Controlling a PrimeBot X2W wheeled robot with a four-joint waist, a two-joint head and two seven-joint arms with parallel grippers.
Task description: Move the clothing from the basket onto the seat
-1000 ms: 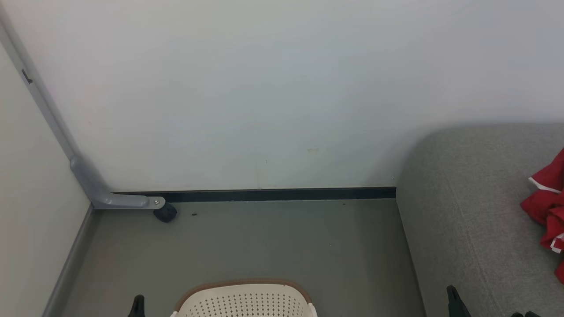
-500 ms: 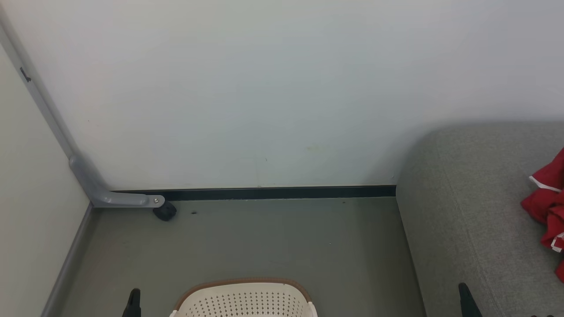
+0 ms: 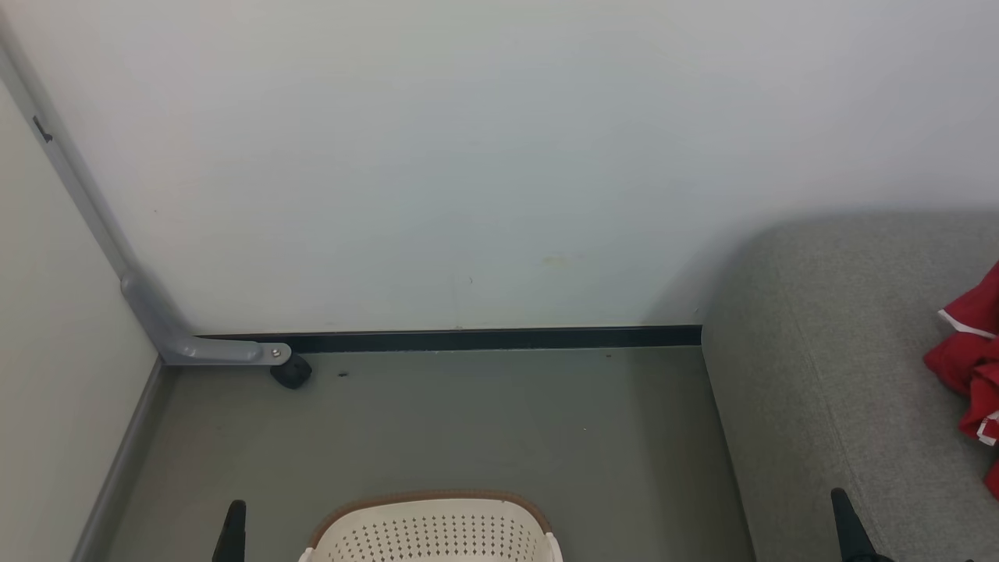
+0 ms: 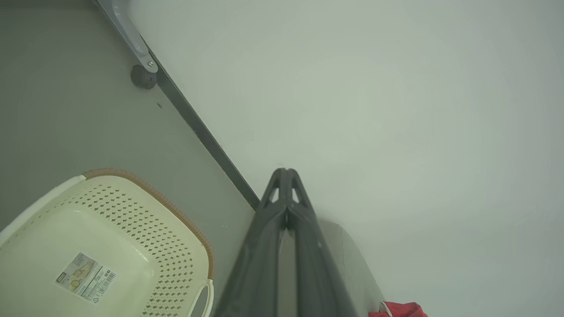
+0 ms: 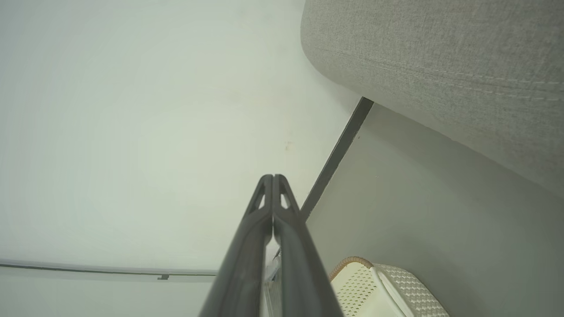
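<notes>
1. Clothing [image 3: 966, 367] is in neither gripper. The left gripper [image 4: 286, 172] has its two fingers pressed together with nothing between them, and the right gripper [image 5: 273, 177] is closed and empty in the same way.
2. In the head view the left gripper's tip rises just left of the basket [image 3: 429, 527]. The right gripper's tip stands well to the basket's right and shows against the sofa [image 3: 819, 351].
3. The basket sits on the floor [image 3: 468, 421] between the two arms. In the left wrist view its bottom is bare apart from a paper label [image 4: 86, 275], and the part shown holds no garment.
4. The clothing lies far to the right of the basket, up on the sofa cushion. That puts it right of and beyond both grippers, with the right arm much the nearer.
5. It is a bunched red heap with white trim, cut off by the picture's edge, so no long axis can be told.
6. From this, the transfer looks not yet begun. The first move would likely fall to the right arm.
</notes>
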